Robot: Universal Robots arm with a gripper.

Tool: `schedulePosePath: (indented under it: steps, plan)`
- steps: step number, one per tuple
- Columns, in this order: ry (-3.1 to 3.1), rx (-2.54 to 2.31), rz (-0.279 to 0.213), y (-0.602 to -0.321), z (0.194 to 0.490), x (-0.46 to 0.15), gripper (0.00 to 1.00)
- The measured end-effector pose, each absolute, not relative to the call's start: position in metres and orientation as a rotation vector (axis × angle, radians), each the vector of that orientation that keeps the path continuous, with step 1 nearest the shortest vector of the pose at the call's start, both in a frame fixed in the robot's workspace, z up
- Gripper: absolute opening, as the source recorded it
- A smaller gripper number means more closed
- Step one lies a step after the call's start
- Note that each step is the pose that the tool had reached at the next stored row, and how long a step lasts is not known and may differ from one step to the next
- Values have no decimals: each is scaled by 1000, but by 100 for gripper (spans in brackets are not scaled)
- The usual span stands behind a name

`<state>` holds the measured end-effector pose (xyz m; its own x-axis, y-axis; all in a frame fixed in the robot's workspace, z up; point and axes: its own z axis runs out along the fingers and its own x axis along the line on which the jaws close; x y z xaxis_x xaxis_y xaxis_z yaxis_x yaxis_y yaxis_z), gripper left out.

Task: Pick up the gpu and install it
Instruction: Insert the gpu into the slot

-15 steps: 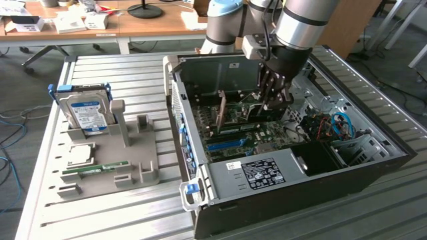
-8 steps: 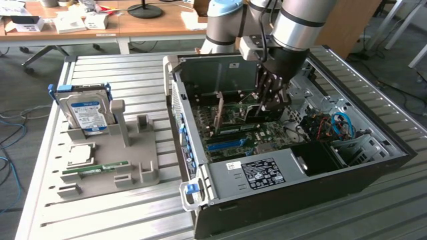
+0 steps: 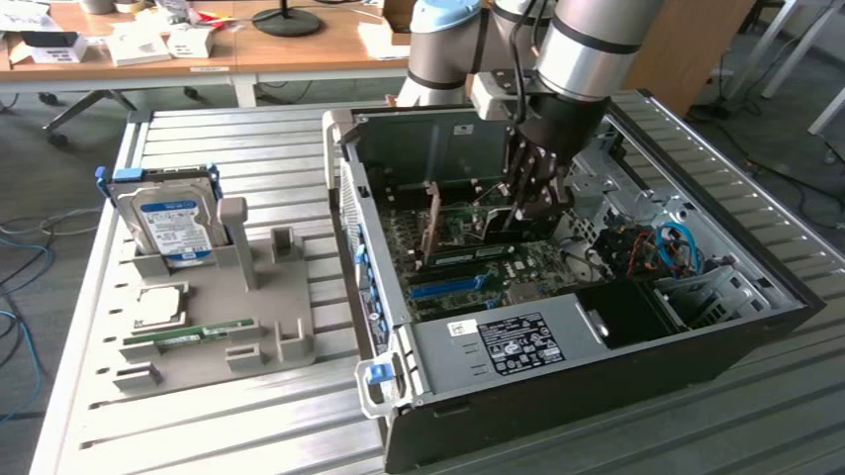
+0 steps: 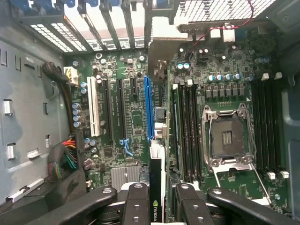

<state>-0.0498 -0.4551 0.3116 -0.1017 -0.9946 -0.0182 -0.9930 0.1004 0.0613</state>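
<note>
GPU: thin black card, seen edge-on, clamped between the fingers of the gripper. Location: inside the open computer case on the counter, upright above the motherboard, in line with the blue slot.

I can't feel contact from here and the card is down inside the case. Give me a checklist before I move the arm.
1. gpu clamped in gripper: ok.
2. gpu edge-on, parallel to blue slot: ok.
3. gpu directly above blue slot: cannot tell.
4. Visible length of blue slot unoccupied: ok.
5. Cable bundle apart from gpu: ok.
</note>
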Motion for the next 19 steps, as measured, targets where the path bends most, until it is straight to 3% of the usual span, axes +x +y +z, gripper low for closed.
schedulePosePath:
  steps: [19]
  plan:
    - [-2276,2121,-90,-458,304,-50,26]
